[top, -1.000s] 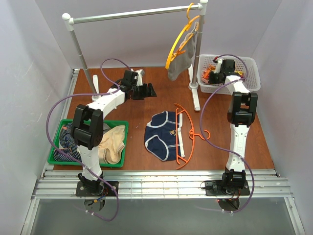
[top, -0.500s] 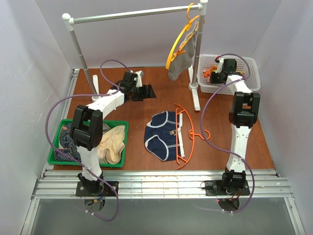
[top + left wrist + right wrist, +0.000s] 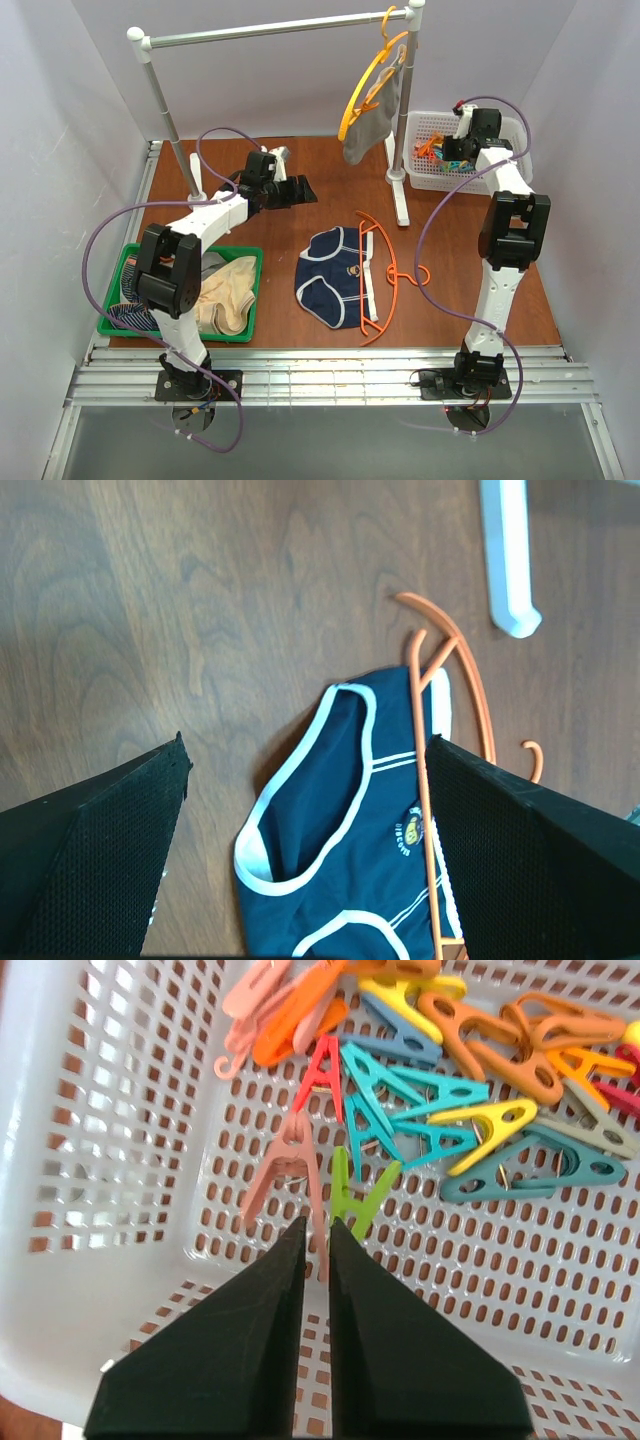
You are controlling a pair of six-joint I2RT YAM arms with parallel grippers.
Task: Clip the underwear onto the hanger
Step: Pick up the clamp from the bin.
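Pointed down into a white perforated plastic basket (image 3: 110, 1160). Black fingers of the right gripper (image 3: 318, 1222) drawn together to a thin slit, pinching one leg of a pale pink plastic clothes peg (image 3: 285, 1160). Just right of it, touching, a lime green peg (image 3: 350, 1200). Beyond, a loose heap of teal, yellow, orange, red and blue pegs (image 3: 415, 1088), several overlapping.

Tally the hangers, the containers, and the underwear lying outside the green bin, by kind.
Hangers: 2, red-orange hanger, yellow hanger.
Containers: 2, green bin, white basket.
Underwear outside the bin: 2, navy underwear, grey underwear.
Total: 6.
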